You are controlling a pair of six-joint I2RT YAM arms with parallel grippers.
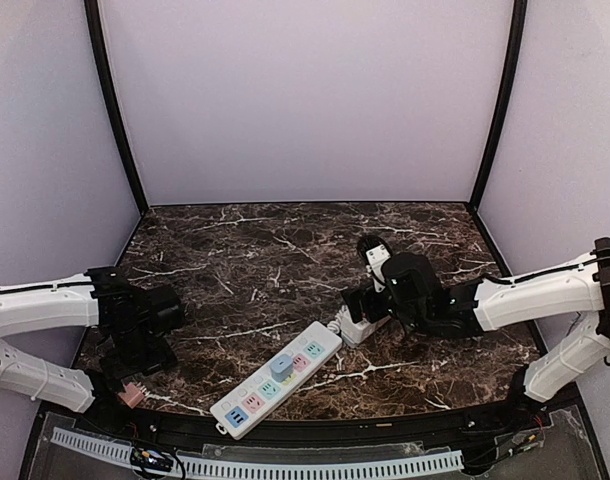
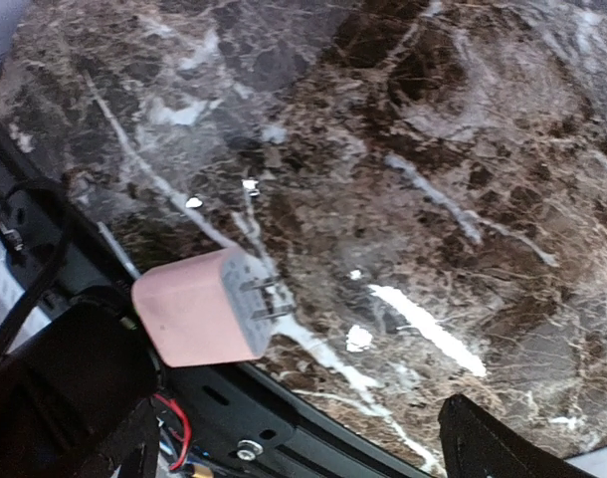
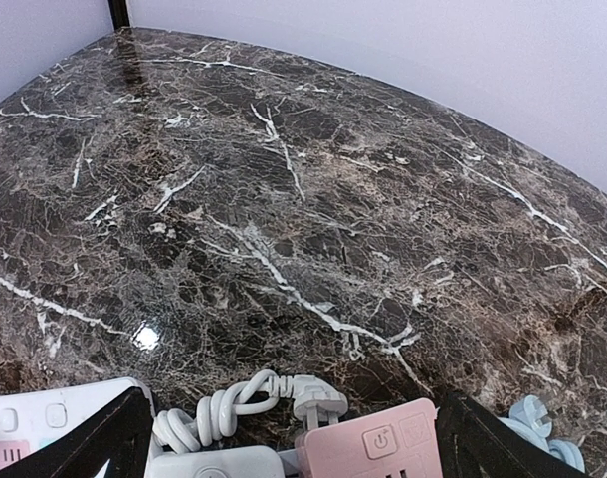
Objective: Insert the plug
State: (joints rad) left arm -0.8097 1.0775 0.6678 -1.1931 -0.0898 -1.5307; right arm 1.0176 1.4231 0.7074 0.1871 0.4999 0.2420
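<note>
A pink plug cube (image 2: 199, 307) with two metal prongs lies at the table's near left edge, and shows in the top view (image 1: 132, 395). My left gripper (image 2: 294, 448) is open above it; the cube sits beside the left finger (image 2: 75, 398), prongs pointing between the jaws. It is just below that gripper in the top view (image 1: 135, 372). The white power strip (image 1: 275, 378) lies diagonally at front centre with a blue adapter (image 1: 282, 367) plugged in. My right gripper (image 1: 363, 305) is open just right of the strip's far end.
Between the right fingers lie a coiled white cable with its plug (image 3: 254, 403), a white block (image 3: 224, 463) and a pink block with a power button (image 3: 373, 443). A blue cable (image 3: 537, 418) lies at the right. A black table rim (image 2: 284, 418) runs under the left gripper.
</note>
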